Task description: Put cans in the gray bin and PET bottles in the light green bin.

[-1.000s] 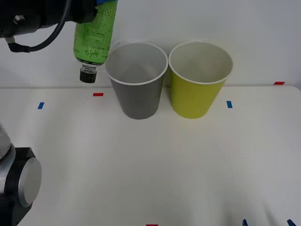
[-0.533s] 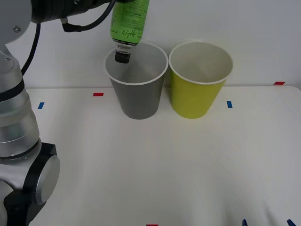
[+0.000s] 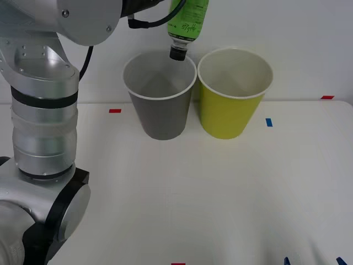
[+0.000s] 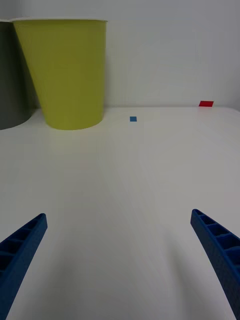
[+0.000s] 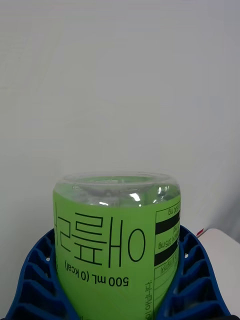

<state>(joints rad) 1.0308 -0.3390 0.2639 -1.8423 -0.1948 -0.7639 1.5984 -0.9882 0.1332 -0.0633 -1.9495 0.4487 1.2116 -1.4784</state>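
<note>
Green bottle [image 3: 188,21], clamped cap-down in left claw [image 5: 117,280], hangs above gray bin [image 3: 160,105]

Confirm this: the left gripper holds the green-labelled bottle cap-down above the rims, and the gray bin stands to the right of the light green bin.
Wrong on the bins: the front view shows the gray bin to the left of the light green bin. The rest holds: the left gripper holds the green-labelled bottle cap-down above the rims.
</note>
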